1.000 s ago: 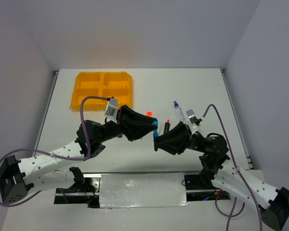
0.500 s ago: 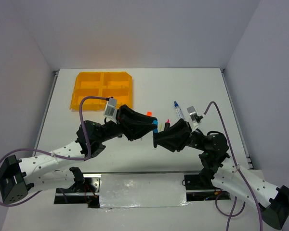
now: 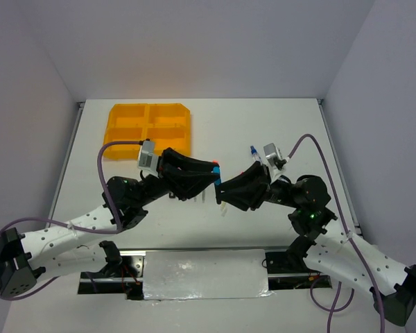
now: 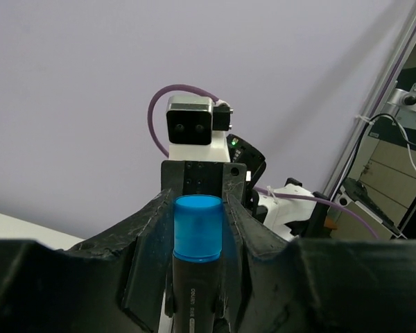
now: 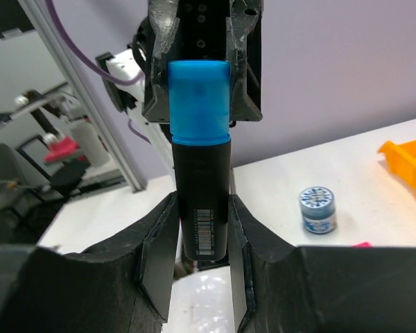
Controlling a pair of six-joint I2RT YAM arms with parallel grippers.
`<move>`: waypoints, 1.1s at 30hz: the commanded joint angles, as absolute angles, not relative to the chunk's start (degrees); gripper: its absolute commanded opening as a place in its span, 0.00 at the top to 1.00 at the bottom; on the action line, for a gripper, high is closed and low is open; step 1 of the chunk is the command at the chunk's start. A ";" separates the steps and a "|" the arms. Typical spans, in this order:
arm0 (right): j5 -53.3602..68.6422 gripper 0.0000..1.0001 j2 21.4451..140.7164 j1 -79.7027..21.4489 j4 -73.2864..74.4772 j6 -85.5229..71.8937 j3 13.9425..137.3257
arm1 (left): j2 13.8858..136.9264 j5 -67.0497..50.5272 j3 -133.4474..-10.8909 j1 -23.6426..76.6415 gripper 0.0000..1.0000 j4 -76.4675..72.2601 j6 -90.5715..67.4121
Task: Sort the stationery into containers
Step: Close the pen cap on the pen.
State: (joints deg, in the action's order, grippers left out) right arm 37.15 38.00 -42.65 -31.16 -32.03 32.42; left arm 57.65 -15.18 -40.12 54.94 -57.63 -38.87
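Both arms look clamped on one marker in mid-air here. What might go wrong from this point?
1. The left gripper seems to pinch only the blue cap, while the right gripper holds the marker by its black body. Pulling apart could pop the cap off.
2. If either grip is loose when the other releases, the marker may drop onto the table, short of the orange tray.
3. The two sets of fingertips sit very close and may collide.

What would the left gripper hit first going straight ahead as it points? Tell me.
The right gripper. It faces the left gripper head-on, with their tips nearly meeting around the blue-capped marker that both seem to clamp. The gap between the tips is unclear.
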 commanded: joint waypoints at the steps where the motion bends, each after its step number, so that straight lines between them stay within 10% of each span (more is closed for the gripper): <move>1: 33.84 1.00 37.09 -42.98 -29.11 -24.80 38.23 | 56.60 -18.54 -40.34 55.28 0.55 -51.16 -36.13; 17: 31.29 1.00 38.67 -43.07 -18.11 -19.43 41.57 | 55.11 -16.96 -46.40 55.28 0.36 -37.97 -29.09; 33: 30.15 1.00 39.46 -44.47 -16.26 -17.84 41.13 | 56.25 -13.80 -47.02 55.28 0.71 -36.21 -28.83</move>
